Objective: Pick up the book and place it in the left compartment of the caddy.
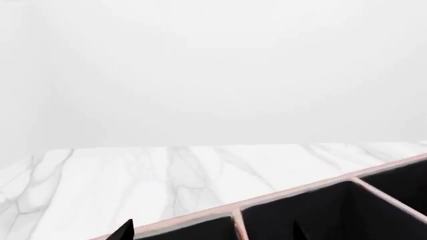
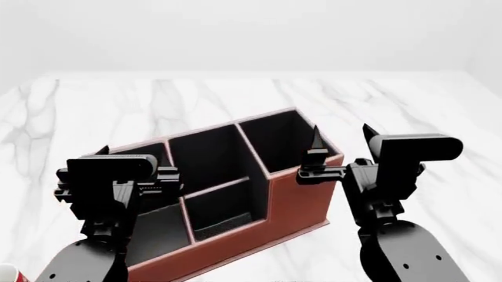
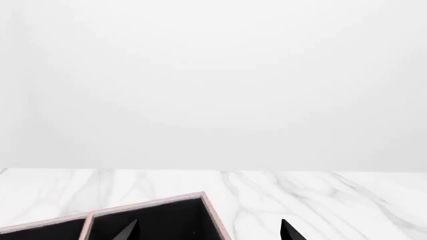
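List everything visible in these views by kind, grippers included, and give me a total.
Caddy: 1
Mug, only a red sliver at the head view's edge: 1
Grippers: 2, the left gripper and the right gripper, both open and empty
Book: 0 in view
Total: 4

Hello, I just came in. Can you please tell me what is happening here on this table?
A two-armed robot is raised over a white marble table, with a reddish-brown caddy in front of it. The left gripper hangs above the caddy's left compartment, and the right gripper hangs at the tall right end. The right gripper's fingers are apart and hold nothing. The left one's fingers are mostly hidden. No book shows in any view, so nothing appears picked up or placed yet. A red object peeks in at the lower left corner.
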{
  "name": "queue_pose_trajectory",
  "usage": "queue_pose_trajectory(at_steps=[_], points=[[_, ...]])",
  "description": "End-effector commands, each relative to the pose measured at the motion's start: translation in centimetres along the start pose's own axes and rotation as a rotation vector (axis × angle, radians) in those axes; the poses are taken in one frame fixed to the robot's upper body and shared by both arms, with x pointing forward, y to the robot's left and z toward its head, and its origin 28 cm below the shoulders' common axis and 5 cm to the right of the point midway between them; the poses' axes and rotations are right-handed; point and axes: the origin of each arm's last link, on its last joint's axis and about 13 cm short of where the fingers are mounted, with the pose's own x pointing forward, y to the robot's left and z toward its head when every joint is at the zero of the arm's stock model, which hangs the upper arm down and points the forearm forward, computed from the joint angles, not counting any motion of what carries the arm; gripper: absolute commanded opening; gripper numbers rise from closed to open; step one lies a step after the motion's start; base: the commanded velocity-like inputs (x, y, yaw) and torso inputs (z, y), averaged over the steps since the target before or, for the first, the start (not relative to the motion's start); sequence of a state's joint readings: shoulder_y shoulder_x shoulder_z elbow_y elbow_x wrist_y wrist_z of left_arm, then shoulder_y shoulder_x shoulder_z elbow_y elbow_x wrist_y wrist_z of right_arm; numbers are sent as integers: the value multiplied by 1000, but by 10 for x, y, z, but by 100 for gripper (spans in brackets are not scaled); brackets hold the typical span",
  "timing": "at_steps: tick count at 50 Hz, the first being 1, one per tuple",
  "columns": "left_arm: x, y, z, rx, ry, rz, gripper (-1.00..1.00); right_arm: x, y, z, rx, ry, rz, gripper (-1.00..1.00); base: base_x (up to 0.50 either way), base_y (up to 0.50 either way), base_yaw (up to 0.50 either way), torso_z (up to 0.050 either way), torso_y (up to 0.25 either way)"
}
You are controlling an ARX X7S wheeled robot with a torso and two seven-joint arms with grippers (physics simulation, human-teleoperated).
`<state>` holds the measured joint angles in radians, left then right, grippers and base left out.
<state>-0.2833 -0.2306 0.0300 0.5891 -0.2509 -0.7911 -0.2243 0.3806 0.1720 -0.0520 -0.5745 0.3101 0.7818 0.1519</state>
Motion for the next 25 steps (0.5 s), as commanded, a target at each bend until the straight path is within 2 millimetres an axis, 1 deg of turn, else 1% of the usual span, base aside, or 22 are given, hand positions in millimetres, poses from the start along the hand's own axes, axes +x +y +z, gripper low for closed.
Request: queue_pose_trajectory(at_steps=[1, 14, 17, 19, 21, 23, 25], points=[[-1, 0, 1, 3, -2, 1, 100, 1, 0, 1, -8, -13, 1, 100, 0, 0, 0, 0, 0], [-2, 1, 0, 4, -4, 1, 100, 2, -1, 2, -1, -10, -6, 100, 0, 0, 0, 0, 0], [-2, 1, 0, 4, -4, 0, 100, 12, -7, 3, -29, -6, -128, 100, 0, 0, 0, 0, 0], [-1, 1, -1, 3, -3, -2, 100, 28, -22, 3, -36, -6, -247, 100, 0, 0, 0, 0, 0], [-2, 0, -1, 3, -2, -3, 100, 33, -28, 3, -40, -7, -263, 100, 0, 0, 0, 0, 0], [-1, 1, -1, 3, -2, -1, 100, 41, -38, 2, -68, -19, -327, 100, 0, 0, 0, 0, 0], [-1, 1, -1, 3, -2, -1, 100, 45, -43, 1, -58, -12, -352, 100, 0, 0, 0, 0, 0]])
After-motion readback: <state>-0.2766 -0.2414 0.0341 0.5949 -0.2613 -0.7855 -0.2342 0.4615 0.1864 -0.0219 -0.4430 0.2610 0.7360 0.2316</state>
